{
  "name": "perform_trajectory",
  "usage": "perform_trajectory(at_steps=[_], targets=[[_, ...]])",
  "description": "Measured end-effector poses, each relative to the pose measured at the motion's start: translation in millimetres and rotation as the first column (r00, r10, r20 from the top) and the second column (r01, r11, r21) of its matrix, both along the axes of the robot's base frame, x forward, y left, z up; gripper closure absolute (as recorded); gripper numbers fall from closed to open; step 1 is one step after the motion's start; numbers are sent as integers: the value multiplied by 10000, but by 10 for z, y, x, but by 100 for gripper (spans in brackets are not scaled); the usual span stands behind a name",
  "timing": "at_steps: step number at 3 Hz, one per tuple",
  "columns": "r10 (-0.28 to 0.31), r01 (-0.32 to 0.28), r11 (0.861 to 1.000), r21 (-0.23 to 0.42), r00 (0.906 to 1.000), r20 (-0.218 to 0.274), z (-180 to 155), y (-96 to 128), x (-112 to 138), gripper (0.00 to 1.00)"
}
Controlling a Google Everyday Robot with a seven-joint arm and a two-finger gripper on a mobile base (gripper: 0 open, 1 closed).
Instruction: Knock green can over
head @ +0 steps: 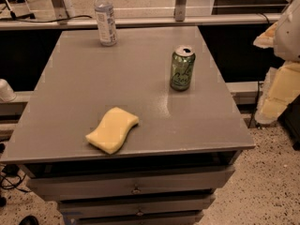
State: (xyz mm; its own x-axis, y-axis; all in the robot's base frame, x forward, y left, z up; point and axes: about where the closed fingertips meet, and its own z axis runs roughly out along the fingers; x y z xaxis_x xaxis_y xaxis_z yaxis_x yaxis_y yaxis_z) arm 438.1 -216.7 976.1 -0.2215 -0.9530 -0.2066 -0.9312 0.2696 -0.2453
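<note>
1. At the far back left of the grey surface (70, 88), a clear plastic water bottle (105, 18) with a white cap stands upright.
2. Closer to the front edge and left of middle, a yellow sponge (113, 129) lies flat.
3. Right of middle, the green can (182, 68) stands upright on the surface with its silver top facing up. It is well apart from both sponge and bottle.
4. Beyond the surface's right side, the pale end effector (282, 35) hangs well apart from the can. It is spread wide open.
</note>
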Motion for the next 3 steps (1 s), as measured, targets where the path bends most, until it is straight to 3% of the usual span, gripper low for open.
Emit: perform_trajectory(at_steps=[1,2,3], targets=[[0,0,10000,0,10000,0,0,0,0,0],[-349,362,9941,1020,9993,-143,-138,70,90,0],[-1078,1163,9411,3176,9932,-443,-407,212,421,0]])
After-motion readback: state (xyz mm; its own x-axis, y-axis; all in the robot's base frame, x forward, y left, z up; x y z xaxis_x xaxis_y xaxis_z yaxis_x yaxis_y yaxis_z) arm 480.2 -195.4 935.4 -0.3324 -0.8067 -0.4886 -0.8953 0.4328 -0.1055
